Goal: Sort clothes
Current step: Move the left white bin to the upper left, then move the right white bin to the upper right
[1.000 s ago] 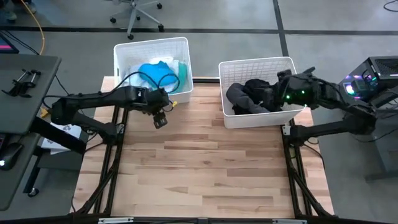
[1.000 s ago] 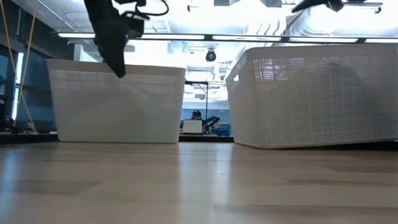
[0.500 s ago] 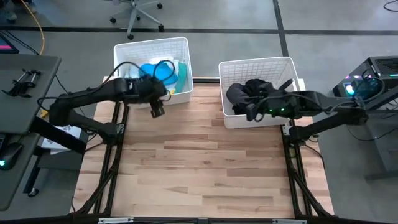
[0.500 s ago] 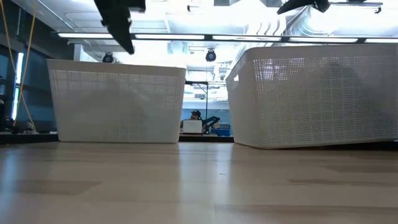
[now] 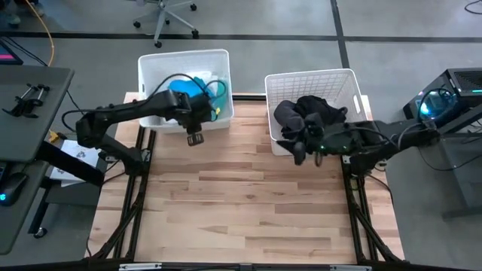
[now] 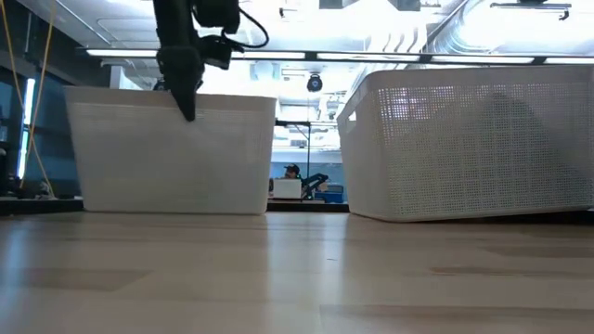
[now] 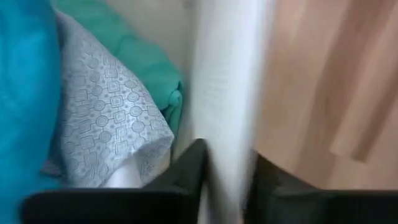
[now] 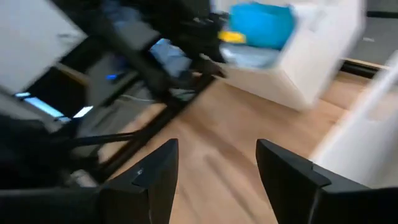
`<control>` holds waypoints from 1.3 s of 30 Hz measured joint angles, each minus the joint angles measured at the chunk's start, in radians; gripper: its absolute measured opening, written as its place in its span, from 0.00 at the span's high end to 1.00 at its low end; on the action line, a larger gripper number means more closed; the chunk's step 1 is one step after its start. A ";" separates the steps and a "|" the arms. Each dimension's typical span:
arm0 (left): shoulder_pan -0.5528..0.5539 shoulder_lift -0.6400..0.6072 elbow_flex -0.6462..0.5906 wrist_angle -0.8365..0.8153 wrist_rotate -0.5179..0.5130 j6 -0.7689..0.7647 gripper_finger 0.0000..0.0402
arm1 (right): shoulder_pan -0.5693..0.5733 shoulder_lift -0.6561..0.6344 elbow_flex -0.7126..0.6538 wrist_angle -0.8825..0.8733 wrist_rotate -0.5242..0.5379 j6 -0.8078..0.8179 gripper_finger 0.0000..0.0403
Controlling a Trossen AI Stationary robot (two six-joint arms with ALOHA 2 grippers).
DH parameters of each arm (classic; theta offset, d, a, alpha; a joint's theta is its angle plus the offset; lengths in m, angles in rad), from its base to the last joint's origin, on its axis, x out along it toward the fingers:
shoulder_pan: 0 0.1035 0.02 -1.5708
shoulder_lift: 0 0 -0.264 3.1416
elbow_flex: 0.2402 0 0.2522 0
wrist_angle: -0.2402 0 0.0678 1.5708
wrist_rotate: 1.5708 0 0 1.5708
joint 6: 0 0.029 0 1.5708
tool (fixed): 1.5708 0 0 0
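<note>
Bright blue, teal and pale patterned clothes (image 5: 188,86) lie in the left white basket (image 5: 220,54); they also show in the left wrist view (image 7: 106,124). Black and dark grey clothes (image 5: 305,111) lie heaped in the right white basket (image 5: 348,75). My left gripper (image 5: 194,138) is at the left basket's near wall, pointing down; it also shows in the low view (image 6: 188,107). My right gripper (image 5: 307,153) is open and empty, just in front of the right basket's near wall, above the table. My left gripper (image 7: 227,180) has the left basket's near wall (image 7: 227,124) between its fingers, one finger inside the basket and one outside. The fingers come from above, pointing down over the rim. The basket stands on the table.
The two baskets stand side by side at the table's far edge with a narrow gap between them. The bare wooden tabletop (image 5: 241,203) stretches from them to the near edge. Desks and equipment stand off both sides of the table.
My left gripper has risen, then come down over the left basket's near wall. My right gripper has left the space over the dark clothes and gone toward the table's left and near edge, out in front of the right basket.
</note>
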 joint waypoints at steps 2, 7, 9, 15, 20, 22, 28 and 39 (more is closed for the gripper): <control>-0.036 0.000 0.000 -0.035 0.006 -0.039 0.95 | 0.046 0.000 0.000 0.060 0.001 -0.030 0.50; -0.154 -0.054 0.000 -0.125 0.075 -0.236 0.96 | 0.151 0.000 0.000 0.166 0.024 -0.097 0.50; -0.209 -0.081 -0.002 -0.152 0.133 -0.333 0.98 | 0.182 0.000 0.000 0.182 0.051 -0.111 0.50; -0.326 -0.114 -0.004 -0.155 0.099 -0.425 0.98 | 0.219 0.000 0.000 0.173 0.110 -0.135 0.50; -0.326 -0.097 -0.003 -0.150 -0.022 -0.400 0.98 | 0.208 0.000 0.000 0.151 0.110 -0.190 0.50; -0.318 -0.096 -0.003 -0.145 -0.051 -0.395 0.97 | 0.199 0.000 0.000 0.094 0.102 -0.190 0.50; -0.317 -0.113 0.009 -0.112 -0.011 -0.458 0.83 | 0.091 0.001 0.106 -0.429 -0.045 -0.078 0.50; -0.338 -0.113 0.227 -0.088 0.094 -0.509 0.58 | -0.206 0.030 0.054 -0.718 -0.341 -0.648 0.50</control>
